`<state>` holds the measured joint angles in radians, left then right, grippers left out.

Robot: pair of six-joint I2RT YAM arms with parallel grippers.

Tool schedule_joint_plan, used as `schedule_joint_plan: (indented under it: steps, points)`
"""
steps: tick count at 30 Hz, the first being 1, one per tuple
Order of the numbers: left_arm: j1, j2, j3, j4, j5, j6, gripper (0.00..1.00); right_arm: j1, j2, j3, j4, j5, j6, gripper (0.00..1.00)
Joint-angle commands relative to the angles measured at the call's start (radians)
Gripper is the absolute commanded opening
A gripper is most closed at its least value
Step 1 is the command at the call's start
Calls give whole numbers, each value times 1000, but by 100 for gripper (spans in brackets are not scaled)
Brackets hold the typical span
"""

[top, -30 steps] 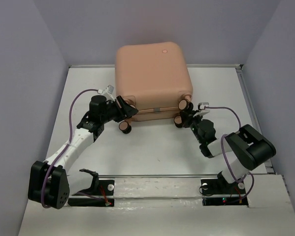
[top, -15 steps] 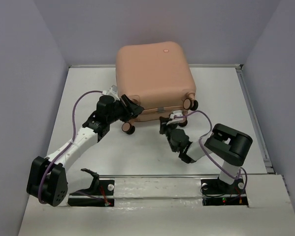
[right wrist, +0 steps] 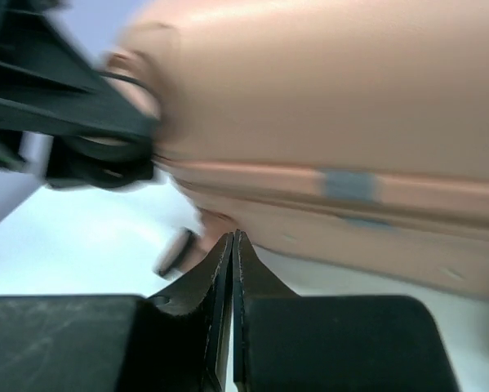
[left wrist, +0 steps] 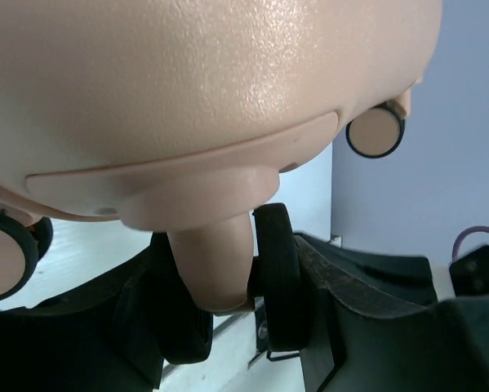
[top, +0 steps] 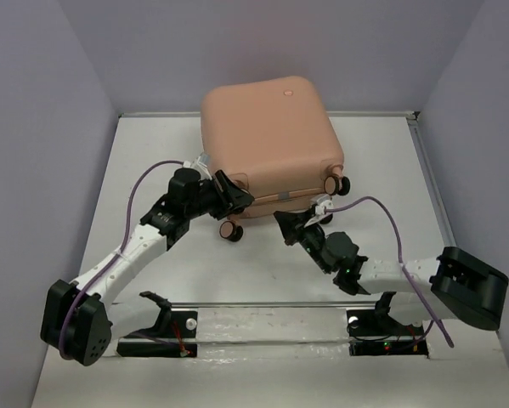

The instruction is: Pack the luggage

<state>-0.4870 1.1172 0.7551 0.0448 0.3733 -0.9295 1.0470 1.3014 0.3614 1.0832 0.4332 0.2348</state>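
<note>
The luggage (top: 267,127), a closed peach-pink hard-shell suitcase, stands at the back centre, its wheels toward me. My left gripper (top: 231,197) is at its near left corner. In the left wrist view, that gripper (left wrist: 236,302) is shut on a caster, with the pink stem and black wheel (left wrist: 277,278) pinched between the fingers under the luggage (left wrist: 187,98). My right gripper (top: 286,221) sits low in front of the case. It is shut and empty (right wrist: 233,238), its tips just below the seam of the luggage (right wrist: 326,106) between the left and right wheels.
Grey walls close in the white table on three sides. A metal rail (top: 322,303) runs along the near edge between the arm bases. The right arm lies stretched low across the front right. A cable (top: 144,183) loops off the left wrist.
The suitcase has turned and slid right and nearer, with the left gripper following on its caster. The right arm has unfolded, and its shut gripper moved left from the right wheel to the front edge.
</note>
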Motion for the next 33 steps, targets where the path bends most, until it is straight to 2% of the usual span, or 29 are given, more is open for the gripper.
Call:
schedule_joint_plan:
  steps: [1,3,6,9,10,11,13,15,17,19,24,27,33]
  points:
    - [88,-171,124,198,102,176,6,-166,-140,-120,-206,-5,127,7]
    - [158,-198,118,175,111,201,6,-238,-195,-206,-230,-36,199,7]
    - [206,-223,96,153,115,236,6,-344,-270,-262,-238,-82,230,7]
    - [219,-249,61,147,108,262,6,-444,-272,-260,-269,-178,235,20]
    - [220,-253,47,147,108,267,6,-459,-263,-247,-267,-201,224,30]
    - [220,-257,21,150,108,271,6,-470,-245,-239,-264,-224,216,33]
    - [220,-261,-6,167,125,281,6,-485,-217,-236,-176,-279,169,43]
    - [220,-264,-43,187,160,273,6,-486,-169,-205,-121,-352,147,47]
    - [220,-266,-83,233,186,255,6,-486,-130,-205,-60,-404,144,49]
    - [220,-263,-102,266,223,230,6,-486,-55,-222,113,-418,153,51]
    - [219,-270,-128,276,259,224,6,-486,94,-175,295,-413,147,54]
    - [215,-286,-131,277,274,212,6,-486,176,-154,395,-358,147,56]
    - [212,-306,-140,262,280,216,6,-486,237,-87,432,-350,124,56]
